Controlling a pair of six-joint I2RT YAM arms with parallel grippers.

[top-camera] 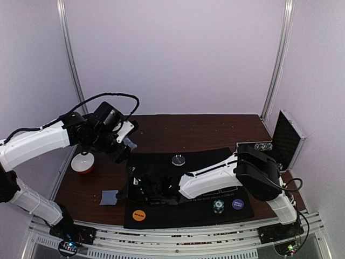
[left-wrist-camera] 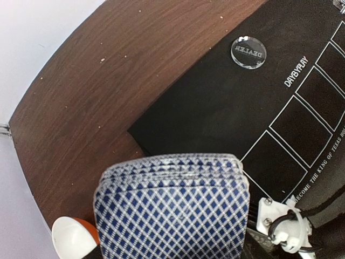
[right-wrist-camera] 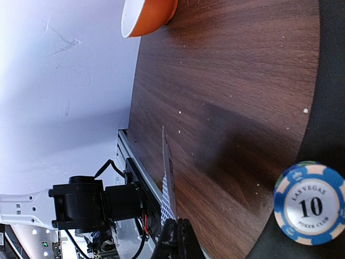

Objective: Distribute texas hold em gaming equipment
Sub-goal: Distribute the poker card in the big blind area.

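My left tool (top-camera: 121,144), part-open, clamps the blue diamond-backed card deck (left-wrist-camera: 172,216) at ten o'clock over the brown wooden bench (right-wrist-camera: 242,81). My right tool (right-wrist-camera: 177,238), shut, pinches one card (right-wrist-camera: 168,172) edge-on at eight o'clock; I'd lay it flat before releasing.

Upper centre, bare table (top-camera: 205,129) lets you pass; the right arm (top-camera: 210,181) bars the mat (top-camera: 207,158) below the dealer disc (top-camera: 178,159).

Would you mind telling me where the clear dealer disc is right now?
In the top view the dealer disc lies on the black mat near the middle of its far edge, beyond the card outlines.
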